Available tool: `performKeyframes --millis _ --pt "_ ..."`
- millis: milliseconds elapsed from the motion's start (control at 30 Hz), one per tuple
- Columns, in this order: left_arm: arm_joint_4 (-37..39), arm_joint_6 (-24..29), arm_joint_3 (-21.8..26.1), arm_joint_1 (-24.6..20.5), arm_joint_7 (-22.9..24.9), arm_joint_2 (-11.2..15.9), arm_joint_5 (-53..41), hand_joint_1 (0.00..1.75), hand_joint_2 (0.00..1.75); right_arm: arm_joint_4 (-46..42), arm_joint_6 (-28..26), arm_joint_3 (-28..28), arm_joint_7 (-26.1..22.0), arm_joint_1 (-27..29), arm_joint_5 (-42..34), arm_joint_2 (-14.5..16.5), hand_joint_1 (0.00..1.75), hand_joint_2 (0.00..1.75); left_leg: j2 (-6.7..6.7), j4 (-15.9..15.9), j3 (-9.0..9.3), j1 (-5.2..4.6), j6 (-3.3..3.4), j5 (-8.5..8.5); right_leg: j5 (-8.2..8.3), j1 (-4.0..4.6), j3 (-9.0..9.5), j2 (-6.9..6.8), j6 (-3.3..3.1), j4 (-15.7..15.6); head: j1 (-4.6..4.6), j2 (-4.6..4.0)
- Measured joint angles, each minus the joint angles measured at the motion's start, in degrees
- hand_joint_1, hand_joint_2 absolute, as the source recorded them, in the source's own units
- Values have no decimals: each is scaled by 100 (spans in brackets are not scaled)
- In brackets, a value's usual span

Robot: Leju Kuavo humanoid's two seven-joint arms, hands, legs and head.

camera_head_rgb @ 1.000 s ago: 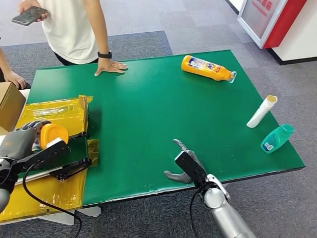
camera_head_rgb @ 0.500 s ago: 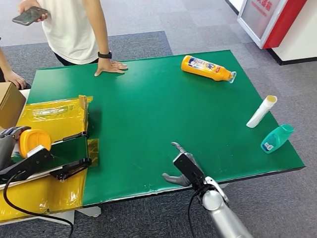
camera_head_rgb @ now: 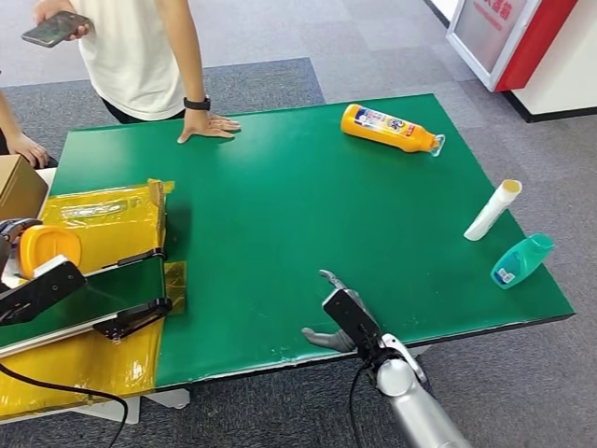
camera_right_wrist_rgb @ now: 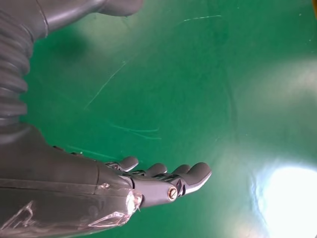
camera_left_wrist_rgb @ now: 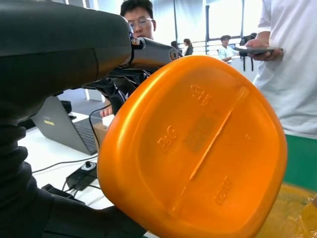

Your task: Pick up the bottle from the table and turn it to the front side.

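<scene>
Left hand: the left hand [camera_head_rgb: 10, 245] sits at the far left edge of the head view, holding the orange bottle [camera_head_rgb: 48, 248]; in the left wrist view the bottle's [camera_left_wrist_rgb: 194, 148] embossed base faces the camera with dark fingers [camera_left_wrist_rgb: 149, 52] along its side.
Right hand: the right hand [camera_head_rgb: 338, 313] hovers low over the near edge of the green table [camera_head_rgb: 282, 215], bottom centre of the head view, holding nothing; in the right wrist view its fingers [camera_right_wrist_rgb: 186, 174] lie stretched out, close together, above the green surface.
Yellow bottle: a second, yellow-orange bottle [camera_head_rgb: 391, 128] lies on its side at the upper right of the table.
White tube: the white tube [camera_head_rgb: 492, 209] lies near the right edge, with the teal bottle [camera_head_rgb: 521, 259] just below it.
Yellow sheet: crinkled yellow plastic [camera_head_rgb: 105, 219] covers the table's left end.
Person: a person's hand [camera_head_rgb: 208, 124] rests flat on the far edge, another holds a phone [camera_head_rgb: 55, 29] at upper left.
</scene>
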Motion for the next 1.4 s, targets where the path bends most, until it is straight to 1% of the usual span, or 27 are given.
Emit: performKeyframes --millis 233,333,500,700,1000,1133,1233,1300,1400 --pt "0 -21 -8 -1 3 69 26 175 175 100 0 0 -3 -10 -6 21 0 175 0 0 0 0 0 0 0 0 0 0 0 0 0 0" --pt "2 -161 -45 -1 36 78 25 175 175 133 0 0 -3 -22 -6 28 0 175 0 0 0 0 0 0 0 0 0 0 0 0 1 0" --pt "14 -316 -253 -40 93 86 -57 175 175 199 0 0 -3 -84 -15 50 0 175 0 0 0 0 0 0 0 0 -1 0 0 0 0 0" --pt "20 -332 -355 -86 100 86 -99 175 175 222 0 0 -3 -104 -21 63 0 175 0 0 0 0 0 0 0 0 -1 0 0 0 -1 0" --pt "41 -426 -653 -275 102 113 -146 175 175 310 -1 0 -9 -127 -29 80 0 175 0 0 -1 0 0 0 0 0 -3 0 0 0 1 0" --pt "107 -529 -851 -496 98 116 -211 165 175 338 -4 0 -15 -157 -55 83 0 175 0 0 -1 0 0 0 1 0 -3 0 -1 0 1 0" --pt "187 -586 -1016 -643 98 114 -233 166 175 355 -4 0 -17 -172 -72 83 0 175 0 0 -1 0 0 1 2 0 -3 0 -1 0 1 0" --pt "261 -630 -1127 -740 99 108 -255 158 175 378 -5 0 -18 -184 -83 83 0 175 0 0 -1 0 0 1 2 0 -3 0 -1 0 1 0" --pt "387 -679 -1312 -893 100 99 -278 137 175 422 -8 0 -22 -203 -99 85 0 175 0 0 -1 0 0 1 2 0 -3 0 -1 0 1 0"
